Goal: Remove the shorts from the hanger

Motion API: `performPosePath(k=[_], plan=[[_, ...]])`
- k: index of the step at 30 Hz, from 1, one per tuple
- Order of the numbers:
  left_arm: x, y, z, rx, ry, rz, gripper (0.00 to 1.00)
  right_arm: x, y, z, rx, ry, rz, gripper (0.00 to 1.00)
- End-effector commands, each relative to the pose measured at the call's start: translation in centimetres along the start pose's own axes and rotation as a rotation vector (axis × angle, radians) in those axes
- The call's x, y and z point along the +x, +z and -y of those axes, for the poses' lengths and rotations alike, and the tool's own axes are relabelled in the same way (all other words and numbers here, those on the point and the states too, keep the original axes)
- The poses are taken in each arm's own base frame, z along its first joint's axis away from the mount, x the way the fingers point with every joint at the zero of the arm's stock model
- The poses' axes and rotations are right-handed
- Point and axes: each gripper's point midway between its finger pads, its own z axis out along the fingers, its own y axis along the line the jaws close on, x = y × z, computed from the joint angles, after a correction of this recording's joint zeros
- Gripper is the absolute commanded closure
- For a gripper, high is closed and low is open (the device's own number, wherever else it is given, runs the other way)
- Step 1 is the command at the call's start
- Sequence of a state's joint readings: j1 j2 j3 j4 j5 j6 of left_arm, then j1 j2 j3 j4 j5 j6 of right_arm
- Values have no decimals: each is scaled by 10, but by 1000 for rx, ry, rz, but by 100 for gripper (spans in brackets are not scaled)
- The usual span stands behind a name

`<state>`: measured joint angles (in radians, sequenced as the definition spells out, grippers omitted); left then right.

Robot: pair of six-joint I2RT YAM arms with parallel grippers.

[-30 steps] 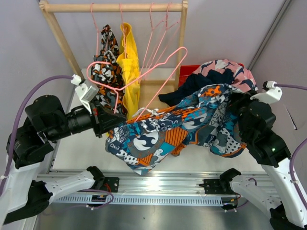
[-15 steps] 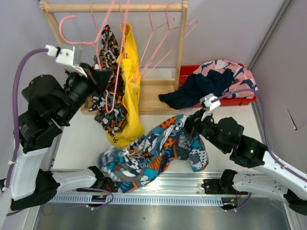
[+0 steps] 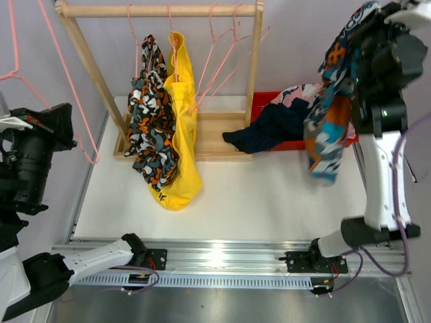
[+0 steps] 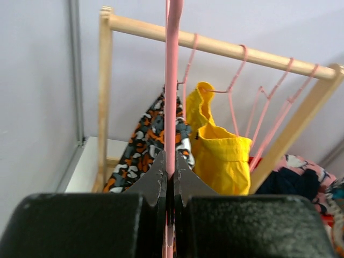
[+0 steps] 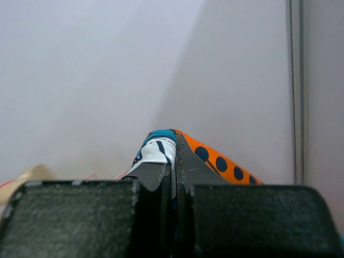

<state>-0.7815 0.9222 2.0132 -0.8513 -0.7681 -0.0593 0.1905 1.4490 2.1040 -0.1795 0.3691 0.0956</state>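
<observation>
My right gripper (image 3: 369,23) (image 5: 174,144) is raised at the upper right, shut on the blue-orange-white shorts (image 3: 328,121) (image 5: 215,158), which hang free below it. At the far left my left gripper (image 3: 62,124) (image 4: 172,161) is shut on a bare pink hanger (image 3: 67,87) (image 4: 172,80). Camouflage-print shorts (image 3: 148,114) (image 4: 142,145) and yellow shorts (image 3: 180,134) (image 4: 223,158) hang on hangers on the wooden rack (image 3: 161,10). Navy shorts (image 3: 269,128) and pink shorts (image 3: 316,94) lie heaped at the back right.
Several empty pink hangers (image 3: 225,54) hang on the rack's rail, to the right of the yellow shorts. A red bin (image 3: 266,99) sits under the heaped shorts. The rack's posts and base stand at the back of the white table (image 3: 256,195).
The right arm has swung up and right, lifting the blue-orange-white shorts off the table. The left arm has pulled the pink hanger out of them and away to the far left.
</observation>
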Motion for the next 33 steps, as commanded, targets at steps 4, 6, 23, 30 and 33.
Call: performPosePath(k=[4,6,23,30,33], plan=[[22,12,-8,-93,118,-55,100,93,82,20,-22,14,-103,100],[41,21,-1,-93,185,-96,100,138,97,25,-41,42,-142,100],[133,86,12,-40,221,-414,100,392,22,35,-177,268,-743,100],[136,60,3,-60,182,-458,100,393,-53,48,-140,305,-751,100],[151,43,-1,-50,173,-492,100,385,-70,47,-130,266,-759,100]])
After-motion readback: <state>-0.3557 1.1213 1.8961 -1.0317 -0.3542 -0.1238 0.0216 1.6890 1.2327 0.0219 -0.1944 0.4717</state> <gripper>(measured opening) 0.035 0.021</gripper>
